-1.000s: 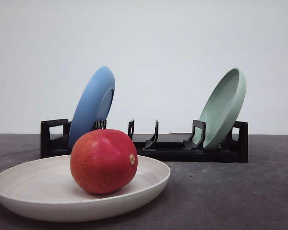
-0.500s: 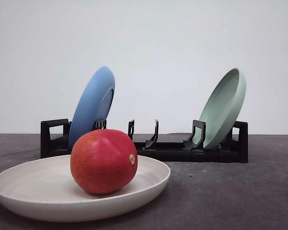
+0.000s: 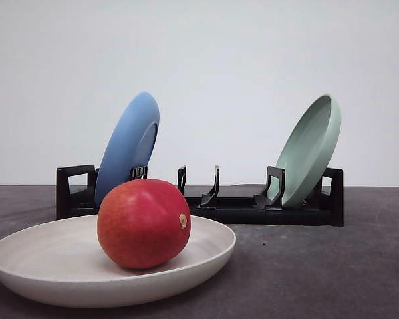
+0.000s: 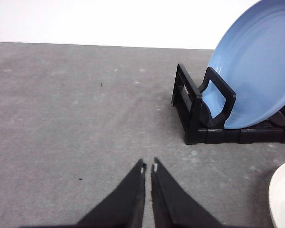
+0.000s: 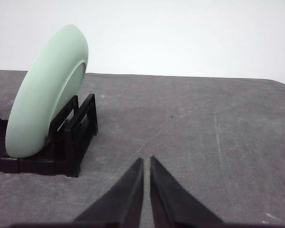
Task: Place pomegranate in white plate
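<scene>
The red pomegranate [image 3: 143,222] rests inside the white plate [image 3: 40,256] at the near left of the table in the front view. A sliver of that plate's rim [image 4: 282,197] appears in the left wrist view. My left gripper [image 4: 148,167] is shut with nothing in it, hovering over bare grey table, apart from the plate. My right gripper [image 5: 146,160] is also shut and holds nothing, over bare table to the right of the rack.
A black dish rack [image 3: 239,206] stands behind the plate. A blue plate [image 3: 128,146] leans in its left end and a pale green plate [image 3: 310,147] in its right end. The rack's ends appear in the wrist views [image 4: 199,114] [image 5: 78,135].
</scene>
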Tool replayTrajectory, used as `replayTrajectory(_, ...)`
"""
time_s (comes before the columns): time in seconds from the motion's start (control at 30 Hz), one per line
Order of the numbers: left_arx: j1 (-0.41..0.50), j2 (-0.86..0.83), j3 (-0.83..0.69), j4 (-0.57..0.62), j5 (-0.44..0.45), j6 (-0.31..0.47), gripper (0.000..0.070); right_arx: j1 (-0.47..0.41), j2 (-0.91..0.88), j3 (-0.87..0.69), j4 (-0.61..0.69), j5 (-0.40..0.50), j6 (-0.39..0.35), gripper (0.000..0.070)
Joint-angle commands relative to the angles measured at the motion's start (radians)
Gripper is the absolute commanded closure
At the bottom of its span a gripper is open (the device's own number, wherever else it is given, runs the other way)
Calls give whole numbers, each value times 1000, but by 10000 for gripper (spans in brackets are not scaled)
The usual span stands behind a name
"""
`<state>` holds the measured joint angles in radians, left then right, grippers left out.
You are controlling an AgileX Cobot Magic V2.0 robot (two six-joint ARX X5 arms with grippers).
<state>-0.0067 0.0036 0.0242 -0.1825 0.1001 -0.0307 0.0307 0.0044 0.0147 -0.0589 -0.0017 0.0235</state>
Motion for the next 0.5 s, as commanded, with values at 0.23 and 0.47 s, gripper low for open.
replayTrajectory(0.23, 0, -1, -12, 0, -3, -7, 700, -2, -1, -4, 14, 2, 11, 681)
replayTrajectory(0.47, 0, -1, -12, 0, -3, -7, 700, -2, -1, -4, 14, 2, 11, 681)
